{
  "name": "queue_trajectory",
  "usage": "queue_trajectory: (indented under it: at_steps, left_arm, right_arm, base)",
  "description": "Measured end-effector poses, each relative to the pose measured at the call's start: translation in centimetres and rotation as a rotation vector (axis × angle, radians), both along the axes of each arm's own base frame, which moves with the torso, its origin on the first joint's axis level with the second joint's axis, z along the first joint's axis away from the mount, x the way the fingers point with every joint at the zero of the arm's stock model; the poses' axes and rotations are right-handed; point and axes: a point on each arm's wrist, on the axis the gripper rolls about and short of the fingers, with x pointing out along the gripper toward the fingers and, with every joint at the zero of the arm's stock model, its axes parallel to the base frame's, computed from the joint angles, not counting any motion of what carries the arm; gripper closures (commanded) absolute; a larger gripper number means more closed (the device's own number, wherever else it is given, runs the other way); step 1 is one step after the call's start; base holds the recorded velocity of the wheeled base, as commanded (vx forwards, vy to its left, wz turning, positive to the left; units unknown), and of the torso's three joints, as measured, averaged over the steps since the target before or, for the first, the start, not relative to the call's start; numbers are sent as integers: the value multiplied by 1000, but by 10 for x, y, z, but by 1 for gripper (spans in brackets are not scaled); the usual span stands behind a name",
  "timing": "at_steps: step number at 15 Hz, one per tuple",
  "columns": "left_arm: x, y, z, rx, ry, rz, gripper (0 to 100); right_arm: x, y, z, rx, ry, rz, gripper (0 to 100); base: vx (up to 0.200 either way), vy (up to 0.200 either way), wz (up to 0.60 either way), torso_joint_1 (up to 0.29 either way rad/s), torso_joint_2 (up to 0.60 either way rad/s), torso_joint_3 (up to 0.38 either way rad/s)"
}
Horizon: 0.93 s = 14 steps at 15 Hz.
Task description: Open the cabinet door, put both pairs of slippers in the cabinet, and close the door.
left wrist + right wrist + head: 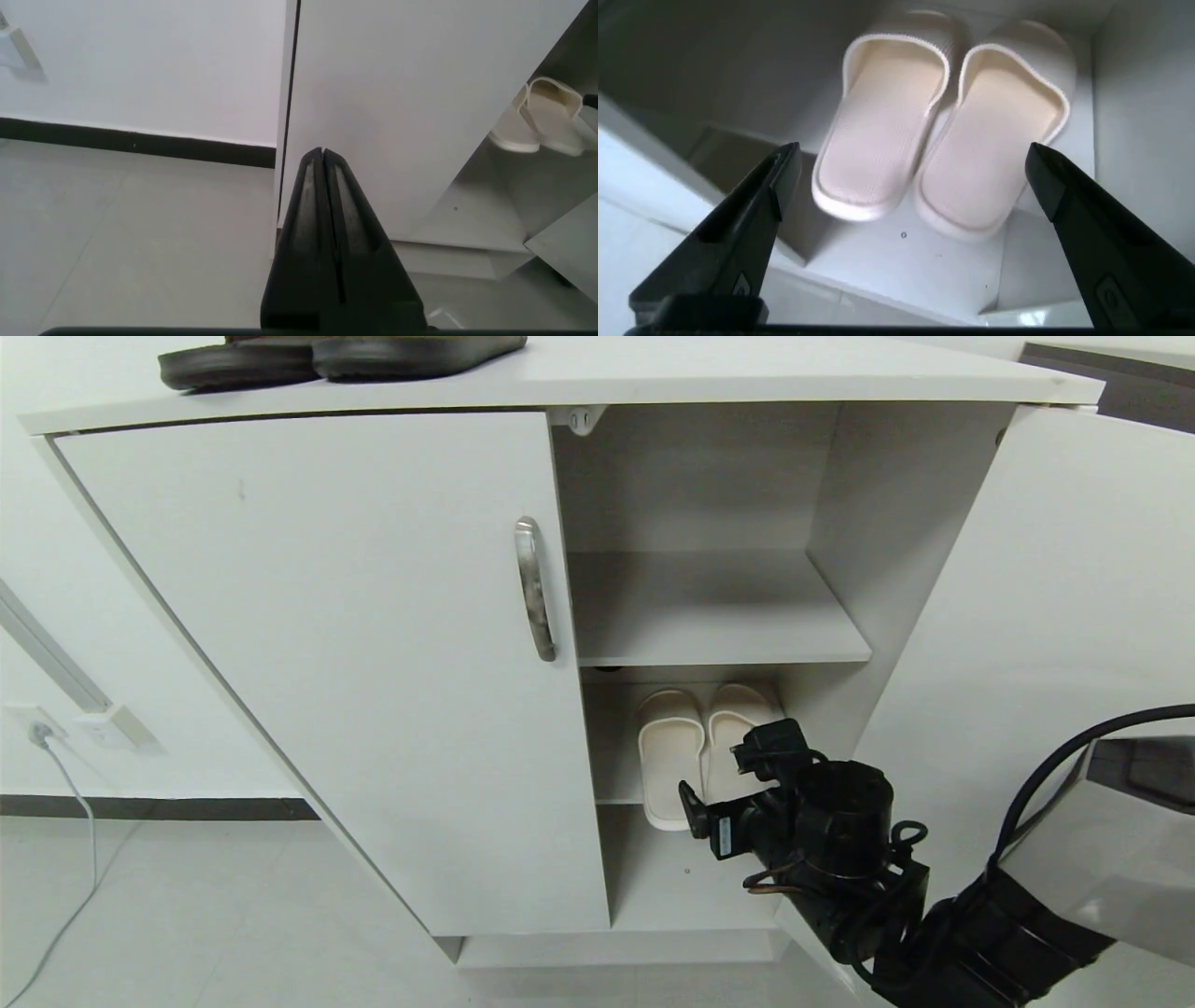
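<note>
On the lower shelf (611,737) of the cabinet (308,644) lie the cream slippers (705,751), with the right claw (733,773) spread wide and empty just in front. Best to back it straight out without nudging them, then fetch the dark slippers (336,357) on top. The left claw (323,161) is pinched closed.

The shut left door (327,663) walls off that half of the cabinet (747,373), while the right door (1046,616) stands swung wide, leaving the right half open to the front. There the upper shelf (709,616) gives room across its width. The shelf below is taken up side to side by the white slippers (700,747), with the right claw (714,782) spread just before them and the bottom compartment (672,887) open underneath.
</note>
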Motion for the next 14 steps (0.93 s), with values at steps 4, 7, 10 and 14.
queue_trajectory:
  at_steps: [4, 7, 10, 14]
  left_arm:
    - [0, 0, 0, -1, 0, -1, 100]
    - [0, 0, 0, -1, 0, -1, 100]
    - [0, 0, 0, -3, -1, 0, 100]
    - [0, 0, 0, -3, 0, 0, 100]
  right_arm:
    - [-11, 1, -4, -14, 20, 48, 0]
    - [-12, 2, -4, -13, 19, 50, 0]
    - [-12, 2, -6, -15, 19, 46, 0]
    - [-12, 0, -7, -16, 20, 41, 0]
  base:
    - [-50, 0, 0, 2, 1, -1]
    - [-200, 0, 0, 7, 2, 1]
    - [-133, 0, 0, 0, 0, 0]
    - [0, 0, 0, 0, 0, 0]
